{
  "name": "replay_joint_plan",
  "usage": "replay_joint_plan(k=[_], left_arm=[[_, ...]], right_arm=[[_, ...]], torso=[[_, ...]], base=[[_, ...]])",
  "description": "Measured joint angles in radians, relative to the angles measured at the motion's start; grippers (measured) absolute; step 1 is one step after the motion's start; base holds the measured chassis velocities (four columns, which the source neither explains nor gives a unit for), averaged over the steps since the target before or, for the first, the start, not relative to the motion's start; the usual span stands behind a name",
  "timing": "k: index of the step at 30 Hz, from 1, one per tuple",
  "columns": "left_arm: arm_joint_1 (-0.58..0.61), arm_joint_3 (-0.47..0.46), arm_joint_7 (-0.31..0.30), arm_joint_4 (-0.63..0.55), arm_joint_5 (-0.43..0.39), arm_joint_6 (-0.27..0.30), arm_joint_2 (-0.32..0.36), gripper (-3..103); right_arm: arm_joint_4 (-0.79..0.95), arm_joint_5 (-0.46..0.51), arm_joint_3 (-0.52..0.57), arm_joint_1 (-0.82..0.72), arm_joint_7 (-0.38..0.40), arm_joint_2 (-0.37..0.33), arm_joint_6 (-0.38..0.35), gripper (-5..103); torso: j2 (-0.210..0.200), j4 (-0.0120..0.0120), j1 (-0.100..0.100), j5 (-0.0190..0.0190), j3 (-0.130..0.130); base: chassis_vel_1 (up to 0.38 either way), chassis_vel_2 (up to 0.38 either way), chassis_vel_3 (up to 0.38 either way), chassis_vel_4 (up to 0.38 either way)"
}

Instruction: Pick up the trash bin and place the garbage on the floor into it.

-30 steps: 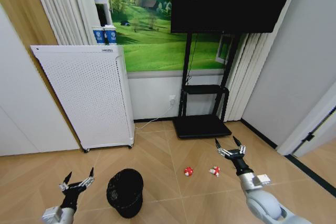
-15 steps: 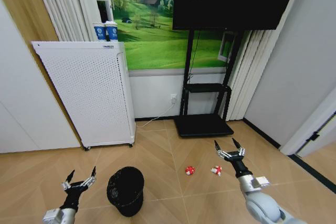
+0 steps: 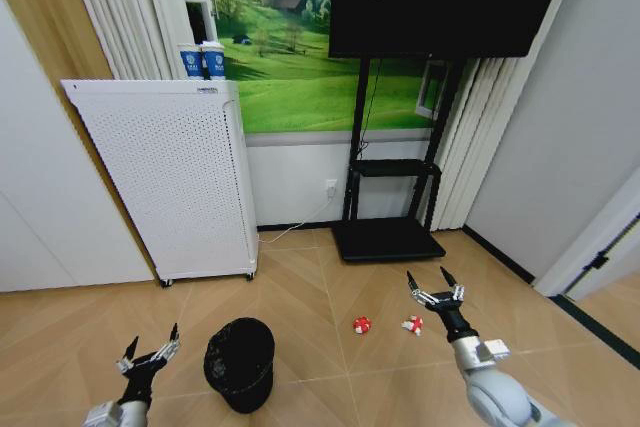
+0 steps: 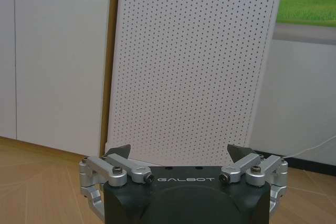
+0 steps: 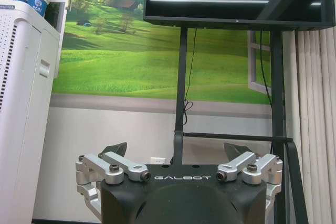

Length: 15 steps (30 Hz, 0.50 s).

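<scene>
**A Bin on the Wood Floor**

The wood floor [image 3: 300,287] held the trash bin [image 3: 240,362] beside the left gripper [image 3: 150,353]. Two red-and-white garbage pieces [image 3: 386,325] lay near the right gripper [image 3: 432,291]. Both grippers' fingers were spread apart. The right wrist view showed the TV stand [image 5: 181,103]; the left showed the white cabinet [image 4: 194,66].

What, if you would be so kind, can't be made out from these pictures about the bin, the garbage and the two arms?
- Trash bin: head view, its inside is too dark to tell whether anything lies in it.
- Red-and-white pieces and: head view, too small to tell what they are.
- Left gripper, jaws open: its arm is cut off by the bottom edge.
- Right gripper, jaws open: its arm is cut off likewise.
</scene>
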Motion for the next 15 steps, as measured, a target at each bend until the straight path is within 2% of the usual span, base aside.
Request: replay_joint_plan(k=[2,7,15], left_arm=[[-0.013,0.010,0.003,0.016,-0.003,0.000,-0.001,100],[-0.104,0.113,0.012,0.092,-0.002,0.005,-0.005,100],[-0.165,0.202,0.014,0.146,0.007,0.005,0.002,100]], right_arm=[[0.000,-0.001,-0.002,-0.001,0.001,0.000,0.000,100],[-0.005,-0.017,-0.018,-0.011,0.020,0.003,-0.006,100],[-0.012,-0.017,-0.022,-0.011,0.037,0.003,-0.015,100]], torso=[[0.000,0.0000,0.000,0.0000,0.000],[0.002,-0.0002,0.001,-0.0001,0.001],[0.004,0.0000,0.001,-0.0002,0.002]], base=[[0.000,0.000,0.000,0.000],[0.000,0.000,0.000,0.000],[0.000,0.000,0.000,0.000]])
